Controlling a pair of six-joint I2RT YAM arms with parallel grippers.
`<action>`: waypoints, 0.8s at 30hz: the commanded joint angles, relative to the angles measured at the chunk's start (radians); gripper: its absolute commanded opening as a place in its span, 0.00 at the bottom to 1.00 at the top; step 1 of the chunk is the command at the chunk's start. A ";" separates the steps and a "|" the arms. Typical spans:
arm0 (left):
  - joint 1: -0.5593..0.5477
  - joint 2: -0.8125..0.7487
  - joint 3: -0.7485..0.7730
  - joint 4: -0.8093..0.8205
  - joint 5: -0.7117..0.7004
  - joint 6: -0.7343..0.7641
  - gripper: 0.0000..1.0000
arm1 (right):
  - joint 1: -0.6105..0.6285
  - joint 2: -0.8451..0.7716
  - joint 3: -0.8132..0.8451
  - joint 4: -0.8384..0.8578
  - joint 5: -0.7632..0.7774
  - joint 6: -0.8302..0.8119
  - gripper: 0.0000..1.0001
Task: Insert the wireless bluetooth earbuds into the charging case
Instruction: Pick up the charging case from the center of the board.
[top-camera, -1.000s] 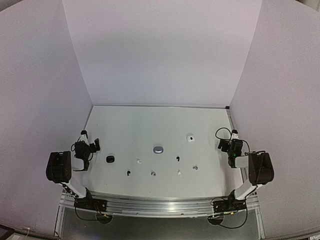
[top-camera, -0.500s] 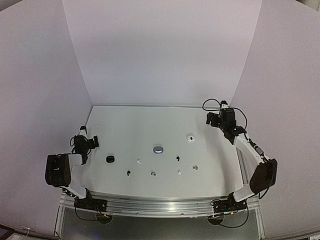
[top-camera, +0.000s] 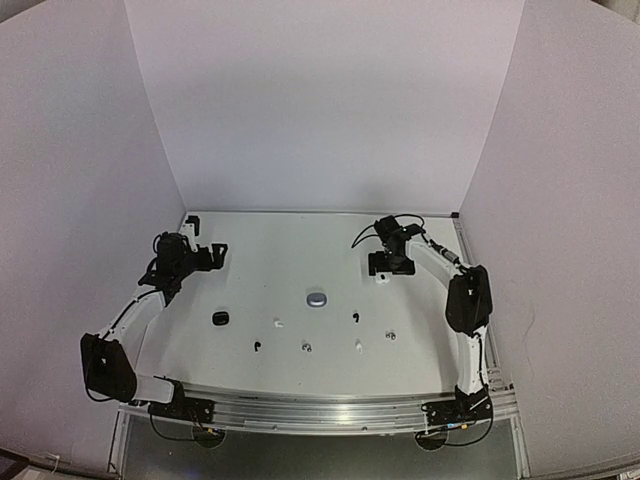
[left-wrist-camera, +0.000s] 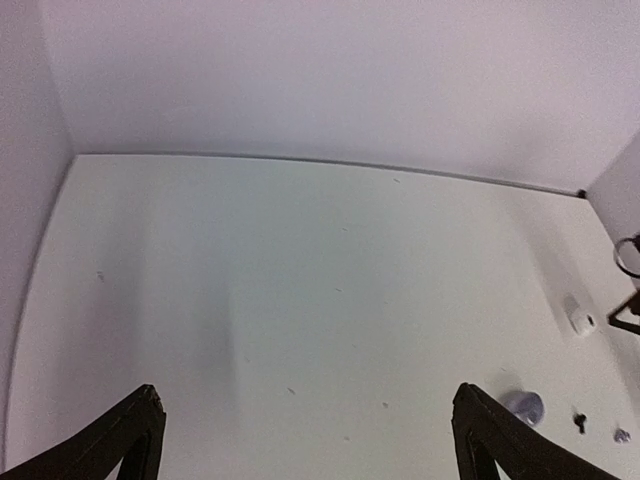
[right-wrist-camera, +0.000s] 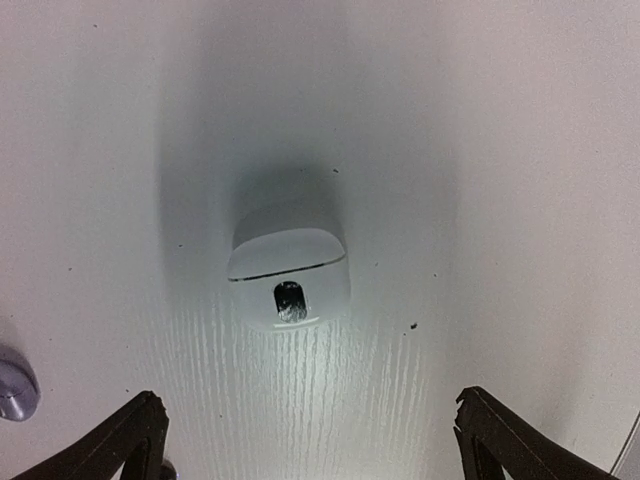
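Note:
Three charging cases lie on the white table: a black case, a grey case and a white case. Six tiny earbuds are scattered in front of them: white earbud, black earbud, grey earbud, a second white earbud, a second black earbud, a second grey earbud. My right gripper hovers open just behind the white case, whose lid is closed. My left gripper hangs open and empty over the back left of the table.
White walls enclose the table on the left, back and right. The left wrist view looks across bare table toward the white case, the grey case and two earbuds at its right edge. The grey case shows at the right wrist view's left edge.
Both arms have unfolded from the near edge. The right one swung out to the back right, then inward over the white case. The left one reached to the back left. Both grippers stayed open.

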 joint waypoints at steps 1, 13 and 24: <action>-0.027 -0.022 0.015 -0.054 0.087 -0.075 1.00 | 0.003 0.132 0.144 -0.162 -0.004 -0.043 0.98; -0.028 -0.008 0.021 -0.024 0.052 -0.048 0.98 | 0.003 0.347 0.325 -0.166 -0.047 -0.137 0.76; -0.029 -0.012 0.019 -0.015 0.043 -0.033 0.97 | 0.001 0.365 0.332 -0.161 -0.053 -0.115 0.45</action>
